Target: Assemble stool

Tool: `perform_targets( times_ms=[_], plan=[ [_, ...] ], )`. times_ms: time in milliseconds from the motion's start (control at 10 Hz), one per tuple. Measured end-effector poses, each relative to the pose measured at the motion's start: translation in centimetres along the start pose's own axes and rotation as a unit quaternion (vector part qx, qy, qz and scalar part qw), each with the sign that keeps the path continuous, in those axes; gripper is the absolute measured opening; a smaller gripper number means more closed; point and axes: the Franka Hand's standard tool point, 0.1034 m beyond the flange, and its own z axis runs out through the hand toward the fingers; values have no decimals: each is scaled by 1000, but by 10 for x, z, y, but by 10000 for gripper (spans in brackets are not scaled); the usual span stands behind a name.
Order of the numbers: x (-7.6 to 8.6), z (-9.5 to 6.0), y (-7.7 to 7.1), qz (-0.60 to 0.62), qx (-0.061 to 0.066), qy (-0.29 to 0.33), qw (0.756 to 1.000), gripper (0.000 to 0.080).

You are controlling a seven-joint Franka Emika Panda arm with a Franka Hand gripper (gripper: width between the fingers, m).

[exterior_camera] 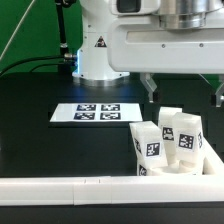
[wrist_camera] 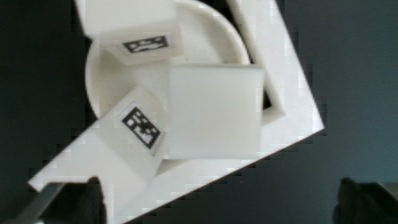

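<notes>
Black tabletop [exterior_camera: 50, 140] corrals white plastic tagged leg blocks [exterior_camera: 150, 145] against white border rails [exterior_camera: 60, 187], within reach of the spread-open, empty gripper [exterior_camera: 183, 92].

Smooth white plastic leg blocks [exterior_camera: 165, 140] and seat disc [wrist_camera: 169, 55] — matt black table [exterior_camera: 40, 130].

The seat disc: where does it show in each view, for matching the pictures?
Exterior view: not clearly visible; leg blocks crowd the border rails' corner at lower right.
Wrist view: seat disc at the top, partly covered by a tagged leg block.
Shared landmark: the tagged leg blocks in that corner.
</notes>
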Motion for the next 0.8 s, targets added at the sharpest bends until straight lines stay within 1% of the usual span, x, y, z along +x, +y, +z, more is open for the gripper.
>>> perform_targets(
  times_ms=[100, 200, 300, 400, 500, 600, 800],
  plan=[
    [0, 0, 0, -3, -1, 1, 1000, 649],
    [2, 2, 1, -15, -5, 6, 1000, 649],
    [4, 11, -1, -37, -21, 21, 999, 649],
    [2, 16, -3, -128, -40, 23, 991, 649],
    [-1, 19, -9, -207, -54, 28, 976, 649],
    [-5, 23, -15, -246, -52, 39, 967, 649],
    [-4, 24, -10, -293, -55, 37, 954, 649]
  ],
)
